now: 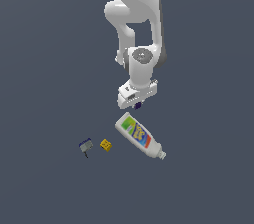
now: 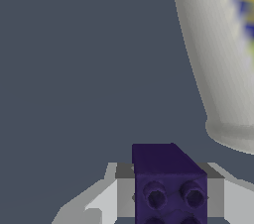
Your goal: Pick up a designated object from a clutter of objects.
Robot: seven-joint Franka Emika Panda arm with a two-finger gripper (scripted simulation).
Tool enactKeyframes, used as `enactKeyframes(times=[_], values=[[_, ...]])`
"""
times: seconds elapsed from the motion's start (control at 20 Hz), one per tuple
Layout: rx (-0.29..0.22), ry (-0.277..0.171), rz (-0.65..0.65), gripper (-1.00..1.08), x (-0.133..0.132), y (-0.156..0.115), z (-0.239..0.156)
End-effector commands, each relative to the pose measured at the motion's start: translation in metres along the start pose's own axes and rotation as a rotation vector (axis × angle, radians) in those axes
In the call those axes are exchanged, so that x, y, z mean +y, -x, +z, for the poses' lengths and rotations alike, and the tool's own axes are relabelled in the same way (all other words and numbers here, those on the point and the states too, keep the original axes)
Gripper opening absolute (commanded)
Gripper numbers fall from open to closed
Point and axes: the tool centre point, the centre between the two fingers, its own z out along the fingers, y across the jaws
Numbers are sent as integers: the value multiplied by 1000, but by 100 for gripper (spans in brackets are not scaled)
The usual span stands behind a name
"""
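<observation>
The designated object, a tiny dark purple cube (image 2: 168, 181) with round studs on one face, sits between my grey fingers (image 2: 110, 194) in the wrist view. My gripper (image 1: 135, 103) is shut on it. From the exterior view only a dark purple speck of the cube (image 1: 138, 105) shows under the white hand, just above the base end of the bottle. Whether the cube touches the floor I cannot tell.
The white bottle (image 1: 139, 135) with a colourful label lies on its side close below the gripper, and its base fills a corner of the wrist view (image 2: 223, 54). A small yellow block (image 1: 105, 144) and a grey-and-blue item (image 1: 86, 145) lie toward the exterior view's left.
</observation>
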Motion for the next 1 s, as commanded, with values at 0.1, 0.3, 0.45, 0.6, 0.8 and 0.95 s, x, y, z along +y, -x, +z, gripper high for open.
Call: enactKeyframes(times=[0.1, 0.3, 0.45, 0.6, 0.8, 0.95], values=[[1, -1, 0, -100, 17, -4, -34], [2, -2, -1, -100, 35, -9, -69], [2, -3, -1, -100, 48, -13, -95], [2, -3, -1, -100, 62, -16, -122], [2, -3, -1, -100, 81, -22, -158], [2, -3, -1, -100, 95, -26, -186]])
